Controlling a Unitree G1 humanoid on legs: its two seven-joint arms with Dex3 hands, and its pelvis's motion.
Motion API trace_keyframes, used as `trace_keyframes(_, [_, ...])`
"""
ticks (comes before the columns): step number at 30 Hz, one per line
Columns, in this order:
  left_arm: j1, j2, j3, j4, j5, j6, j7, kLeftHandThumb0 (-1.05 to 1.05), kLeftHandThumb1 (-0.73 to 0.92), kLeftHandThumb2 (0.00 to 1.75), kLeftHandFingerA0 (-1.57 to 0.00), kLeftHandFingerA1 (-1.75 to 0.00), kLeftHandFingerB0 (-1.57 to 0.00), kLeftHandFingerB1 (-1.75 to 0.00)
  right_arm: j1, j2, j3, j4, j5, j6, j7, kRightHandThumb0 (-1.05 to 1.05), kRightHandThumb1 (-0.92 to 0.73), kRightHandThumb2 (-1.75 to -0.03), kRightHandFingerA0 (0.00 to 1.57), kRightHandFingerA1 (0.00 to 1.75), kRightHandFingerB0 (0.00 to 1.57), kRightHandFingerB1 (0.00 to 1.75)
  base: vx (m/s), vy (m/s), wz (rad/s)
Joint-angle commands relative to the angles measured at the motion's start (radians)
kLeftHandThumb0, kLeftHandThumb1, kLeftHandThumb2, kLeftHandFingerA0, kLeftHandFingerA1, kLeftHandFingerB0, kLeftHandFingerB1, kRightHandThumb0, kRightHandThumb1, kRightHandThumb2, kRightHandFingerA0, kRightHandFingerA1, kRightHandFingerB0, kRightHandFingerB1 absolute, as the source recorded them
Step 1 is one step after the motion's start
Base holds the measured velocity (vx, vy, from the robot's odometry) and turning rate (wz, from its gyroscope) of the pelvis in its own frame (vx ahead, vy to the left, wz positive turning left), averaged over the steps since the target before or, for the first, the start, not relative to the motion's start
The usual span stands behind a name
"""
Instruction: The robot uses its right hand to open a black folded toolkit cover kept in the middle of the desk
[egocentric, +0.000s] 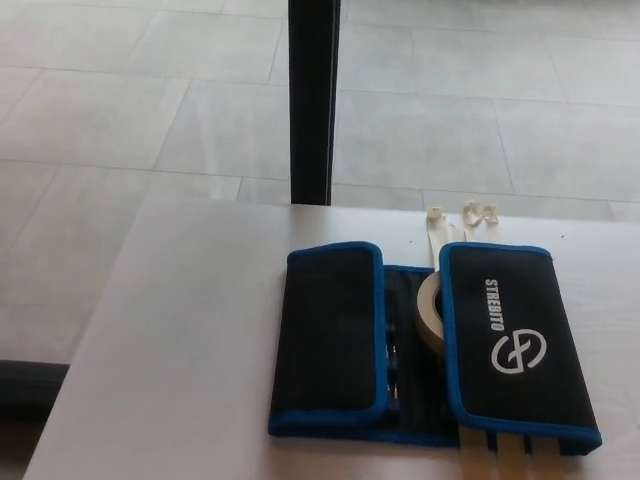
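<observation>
Head view, black toolkit cover (430, 345) on desk (170, 340), tape roll (430, 312) inside

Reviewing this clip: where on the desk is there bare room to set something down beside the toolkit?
The desk is bare left of the black toolkit cover, out to its left edge, and in a strip behind it toward the black post. Right of the cover only a narrow margin shows. Cream straps crowd the back right.

No robot arm, no robot hand in view (head camera only), nothing to describe
</observation>
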Motion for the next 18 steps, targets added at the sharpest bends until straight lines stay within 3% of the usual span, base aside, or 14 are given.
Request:
trace_keyframes(1, [-0.003,0.047,0.068,0.019,-0.125,0.060,-0.173,-0.82,0.60,1.03,0.00,-0.56,-0.08,-0.34,-0.053,-0.078,-0.093,0.064,0.105,-0.104,0.081,-1.05,-0.53,-1.25,0.02,0.97,0.00,0.93,0.00,0.000,0.00])
trace_keyframes(4, [0.006,0.044,0.080,0.002,-0.134,0.072,-0.181,-0.83,0.59,1.03,0.00,-0.54,-0.07,-0.30,-0.061,-0.079,-0.106,0.074,0.106,-0.093,0.069,-1.05,-0.50,-1.23,0.01,0.96,0.01,0.92,0.00,0.000,0.00])
trace_keyframes(5, [0.006,0.041,0.085,0.001,-0.140,0.070,-0.186,-0.91,0.63,1.03,-0.02,-0.39,-0.09,-0.24,-0.061,-0.081,-0.111,0.078,0.107,-0.098,0.072,-1.05,-0.52,-1.25,0.00,0.95,0.00,0.91,0.00,0.000,0.00])
trace_keyframes(7, [0.007,0.038,0.091,0.003,-0.144,0.062,-0.194,-0.92,0.63,1.03,-0.02,-0.36,-0.09,-0.24,-0.057,-0.083,-0.119,0.085,0.112,-0.107,0.080,-1.05,-0.53,-1.25,0.00,0.96,0.00,0.91,0.00,0.000,0.00])
trace_keyframes(8, [0.006,0.040,0.091,0.009,-0.142,0.061,-0.194,-0.92,0.64,1.03,-0.01,-0.39,-0.09,-0.25,-0.056,-0.082,-0.125,0.088,0.117,-0.107,0.082,-1.05,-0.51,-1.24,0.00,0.94,0.00,0.90,0.00,0.000,0.00])
trace_keyframes(9, [0.007,0.045,0.084,0.005,-0.135,0.069,-0.188,-0.88,0.61,1.04,-0.13,-0.63,0.00,-0.36,-0.056,-0.081,-0.130,0.098,0.119,-0.110,0.077,-1.05,-0.49,-1.22,0.01,0.94,0.03,0.88,0.00,0.000,0.00])
trace_keyframes(10, [0.009,0.049,0.078,0.002,-0.130,0.068,-0.187,-0.84,0.61,1.04,0.00,-0.55,-0.08,-0.33,-0.052,-0.082,-0.125,0.102,0.111,-0.109,0.065,-1.05,-0.50,-1.25,0.00,0.95,0.00,0.89,0.00,0.000,0.00])
trace_keyframes(11, [0.013,0.050,0.082,0.001,-0.136,0.074,-0.189,-0.87,0.61,1.00,-0.03,-0.56,-0.06,-0.31,-0.047,-0.080,-0.128,0.105,0.115,-0.109,0.066,-1.05,-0.51,-1.25,0.04,1.00,0.00,0.92,0.00,0.000,0.00])
trace_keyframes(12, [0.017,0.050,0.090,-0.005,-0.148,0.097,-0.188,-0.88,0.78,0.64,-0.03,-0.54,-0.05,-0.33,-0.040,-0.083,-0.129,0.109,0.116,-0.103,0.067,-1.05,-0.48,-1.25,0.02,0.96,0.00,0.89,0.00,0.000,0.00])
trace_keyframes(15, [0.034,0.063,0.088,-0.008,-0.145,0.114,-0.184,-0.89,0.77,0.65,-0.06,-0.56,-0.09,-0.34,-0.024,-0.087,-0.117,0.120,0.105,-0.102,0.071,-1.05,-0.47,-1.24,0.00,0.92,0.03,0.87,0.00,0.000,0.00])
trace_keyframes(16, [0.030,0.077,0.090,0.004,-0.148,0.134,-0.187,-0.41,0.34,0.99,-0.04,-0.55,0.00,-0.51,-0.012,-0.090,-0.113,0.124,0.102,-0.104,0.083,-1.05,-0.47,-1.24,0.01,0.94,0.02,0.91,0.00,0.000,0.00])
trace_keyframes(17, [0.034,0.091,0.087,0.000,-0.148,0.144,-0.193,-0.41,0.34,1.00,-0.03,-0.55,0.00,-0.51,-0.002,-0.096,-0.106,0.122,0.098,-0.094,0.095,-1.05,-0.47,-1.24,0.01,0.96,0.00,0.95,0.00,0.000,0.00])
trace_keyframes(18, [0.032,0.098,0.088,0.004,-0.150,0.142,-0.200,-0.41,0.35,1.00,-0.03,-0.55,0.00,-0.52,0.002,-0.099,-0.102,0.123,0.095,-0.090,0.097,-0.77,0.00,-0.99,0.06,0.84,0.00,0.81,0.00,0.000,0.00])
